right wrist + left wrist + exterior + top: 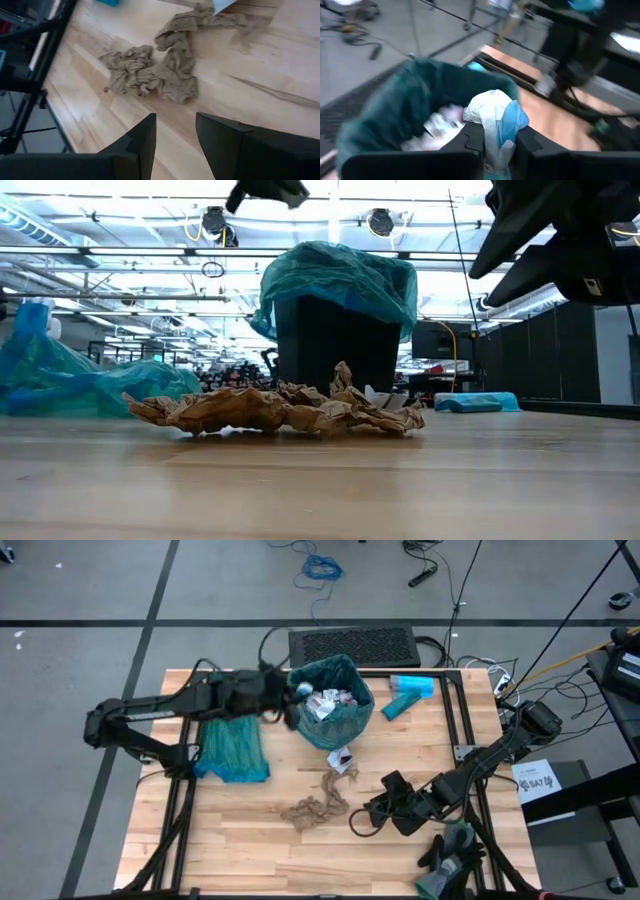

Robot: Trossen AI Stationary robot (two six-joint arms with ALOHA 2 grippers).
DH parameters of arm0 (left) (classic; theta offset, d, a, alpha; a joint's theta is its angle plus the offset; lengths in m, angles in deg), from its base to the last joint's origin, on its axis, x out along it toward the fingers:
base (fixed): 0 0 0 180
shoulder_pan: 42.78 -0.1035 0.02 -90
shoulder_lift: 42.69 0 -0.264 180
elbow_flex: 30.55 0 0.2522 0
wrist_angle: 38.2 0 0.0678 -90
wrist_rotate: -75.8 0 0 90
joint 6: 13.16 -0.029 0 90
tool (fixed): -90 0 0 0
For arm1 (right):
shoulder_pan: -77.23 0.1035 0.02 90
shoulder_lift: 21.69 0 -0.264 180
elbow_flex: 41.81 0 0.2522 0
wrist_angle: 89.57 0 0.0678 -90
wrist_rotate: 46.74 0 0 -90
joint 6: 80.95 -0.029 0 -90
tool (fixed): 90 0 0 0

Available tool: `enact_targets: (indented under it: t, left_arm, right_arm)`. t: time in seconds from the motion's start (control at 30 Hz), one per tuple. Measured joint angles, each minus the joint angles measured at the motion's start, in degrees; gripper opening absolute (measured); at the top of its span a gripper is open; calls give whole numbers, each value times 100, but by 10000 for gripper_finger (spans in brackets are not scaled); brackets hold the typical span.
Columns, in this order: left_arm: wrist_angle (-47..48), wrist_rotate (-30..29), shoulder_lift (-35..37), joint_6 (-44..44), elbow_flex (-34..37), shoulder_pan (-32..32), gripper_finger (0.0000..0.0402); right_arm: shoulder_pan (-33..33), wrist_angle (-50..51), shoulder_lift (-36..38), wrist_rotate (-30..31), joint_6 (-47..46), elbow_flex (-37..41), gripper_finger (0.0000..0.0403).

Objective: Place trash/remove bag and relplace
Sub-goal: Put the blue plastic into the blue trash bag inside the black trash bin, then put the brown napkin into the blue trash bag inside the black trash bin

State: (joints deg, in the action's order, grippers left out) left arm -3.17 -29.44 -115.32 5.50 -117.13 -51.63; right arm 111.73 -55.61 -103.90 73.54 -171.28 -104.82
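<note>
Left gripper: over the near-left rim of the bin, fingers pinched on a white and light-blue wrapper; held above the opening, presumably so it falls inside when let go
Wrapper attitude: hangs with its long axis roughly along the fingers, bunched end toward the bin
Bin: stands mid-table toward the far side, teal bag folded over its rim, scraps already inside
Right gripper: low over the near right of the table, fingers parted, holding nothing; aimed at the brown paper, likely the next pick
Brown paper: crumpled on the boards near of the bin, long axis running left-right
Spare teal bag: flat, left of the bin
</note>
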Motion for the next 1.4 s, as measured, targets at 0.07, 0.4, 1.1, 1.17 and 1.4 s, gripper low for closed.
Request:
enact_targets:
  t: [0.07,0.4,1.1,1.17,1.4]
  left_arm:
    - [-113,147,-204,4,-121,-290,84]
    - [-125,2013,-1104,-142,-565,-1038,187]
    - [365,1647,-997,-296,-745,-1177,197]
    - [364,1649,-1002,-149,-745,-1225,205]
    - [377,1649,-1010,-114,-745,-1322,239]
  right_arm:
    - [0,-64,0,-2,-1,0,130]
    - [2,-245,-2,-2,1,0,130]
    - [-46,-276,-7,15,228,0,130]
    - [-42,-377,-7,15,226,0,130]
    - [-31,-542,-9,13,300,0,130]
